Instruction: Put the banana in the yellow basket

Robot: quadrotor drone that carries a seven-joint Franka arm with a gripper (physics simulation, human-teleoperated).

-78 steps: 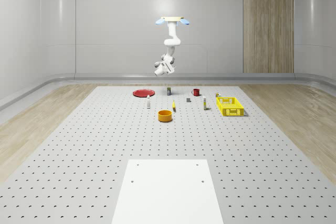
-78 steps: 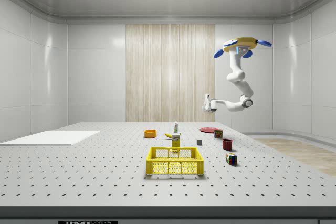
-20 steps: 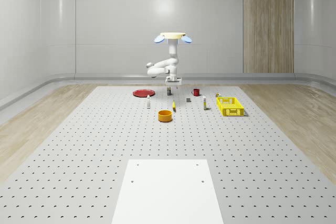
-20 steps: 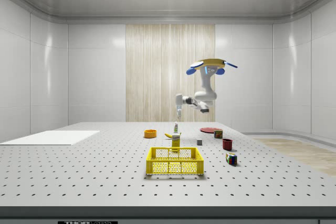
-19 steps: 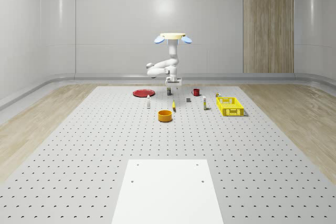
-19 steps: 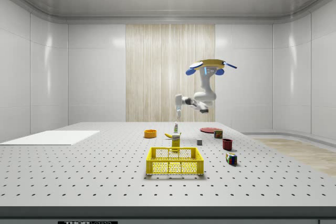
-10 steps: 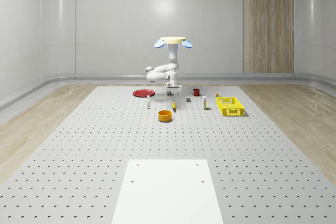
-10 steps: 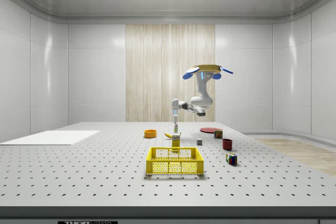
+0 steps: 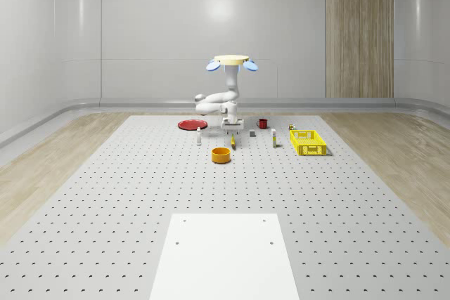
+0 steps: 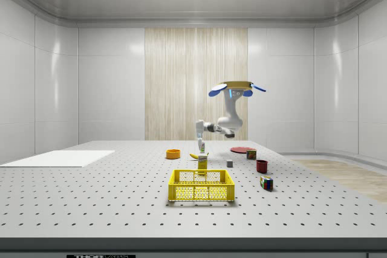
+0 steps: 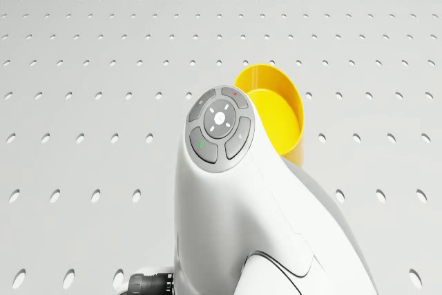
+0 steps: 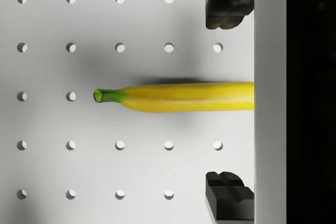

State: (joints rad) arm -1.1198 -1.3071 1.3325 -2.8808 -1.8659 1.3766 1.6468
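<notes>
The banana (image 12: pixel 178 97) lies flat on the perforated table, its green stem end pointing away from the gripper body. It also shows as a small yellow shape (image 9: pixel 233 143) beside the orange bowl. My gripper (image 12: pixel 227 98) hangs open straight above it, one dark fingertip (image 12: pixel 227 4) on each side of the fruit, not touching it. From the side, the gripper (image 10: pixel 201 145) points down just above the table. The drone (image 9: pixel 231 62) hovers over the far middle of the table. The yellow basket (image 9: pixel 308 142) stands toward the whole-scene view's right, nearest the camera (image 10: pixel 201 185) in the side view.
An orange bowl (image 9: pixel 221 154) sits just in front of the banana, clear of the arm link (image 11: pixel 219 126). A red plate (image 9: pixel 190 125), red mug (image 9: pixel 262 124), juice carton (image 10: pixel 202 161), Rubik's cube (image 10: pixel 266 183) and small bottles stand around. A white mat (image 9: pixel 223 254) lies near.
The drone has sunk and shifted over the table's objects. The arm has folded from reaching sideways to pointing down, and the gripper has dropped close to the banana.
</notes>
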